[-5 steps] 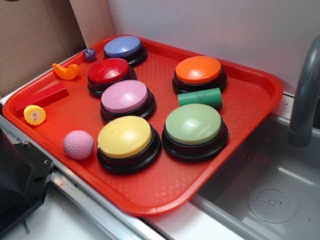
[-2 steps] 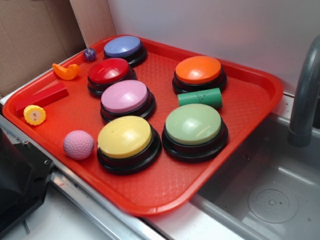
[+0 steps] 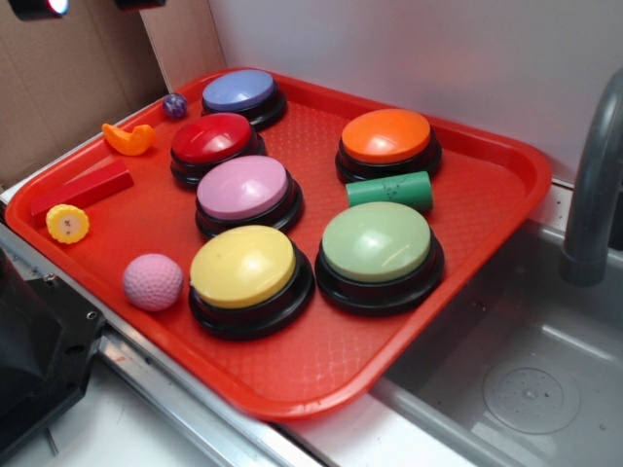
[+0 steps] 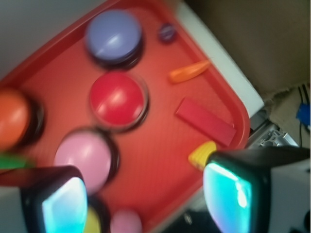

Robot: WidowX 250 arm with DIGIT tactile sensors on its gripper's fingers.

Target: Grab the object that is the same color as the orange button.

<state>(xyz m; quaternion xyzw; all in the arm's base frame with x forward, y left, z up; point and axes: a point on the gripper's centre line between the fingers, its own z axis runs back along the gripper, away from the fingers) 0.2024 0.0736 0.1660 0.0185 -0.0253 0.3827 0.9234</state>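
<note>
Tray (image 3: 506, 165), red: carried all items.
Orange button (image 3: 386, 135): colour ref., far side.
Jaws: apart, empty, high over tray.
Object (image 3: 128, 139), orange toy: tray's left rim, beside red button (image 3: 212, 138). Approach from above, straddle narrow body, avoid rim.
Wrist view (image 4: 189, 72) showed its slim profile; ext. view showed curve.

Exterior view: sharp, evenly lit, soft highlights on the domed orange button (image 3: 386, 134), faint shadows on the red tray (image 3: 487, 195). Wrist view: motion-blurred throughout; gripper fingers (image 4: 228, 191) out of focus, glowing cyan.
</note>
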